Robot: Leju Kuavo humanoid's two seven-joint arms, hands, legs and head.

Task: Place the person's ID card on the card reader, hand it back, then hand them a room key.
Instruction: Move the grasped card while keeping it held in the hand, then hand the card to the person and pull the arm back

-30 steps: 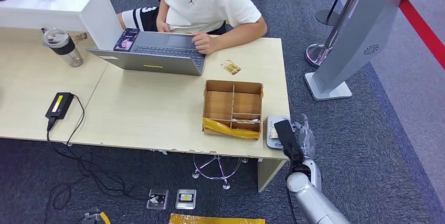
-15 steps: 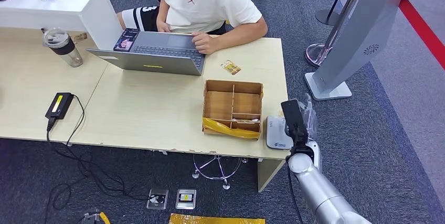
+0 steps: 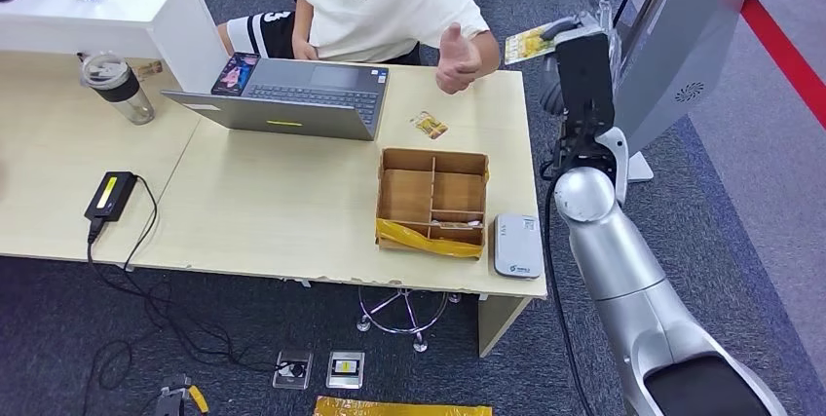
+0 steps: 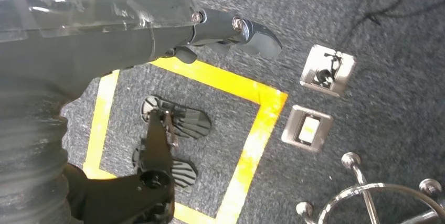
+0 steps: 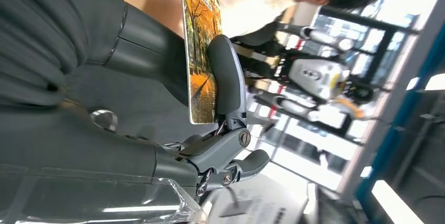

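right hand point(image 3: 575, 41) raised beyond surface point(image 3: 292, 211) far-right edge | fingers point(image 5: 225, 72) pinching ID card point(image 3: 531, 44) | near person's hand point(image 3: 458, 57), apart

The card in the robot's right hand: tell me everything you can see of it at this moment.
The card is thin, flat and stiff, printed with an autumn scene of orange and yellow trees and some text too blurred to read. The right hand pinches it between the thick grey thumb and a darker finger, so part of its face is covered. In the head view it is raised above the table's far right corner and held out toward the person's hand, which is lifted and open near it but not touching it.
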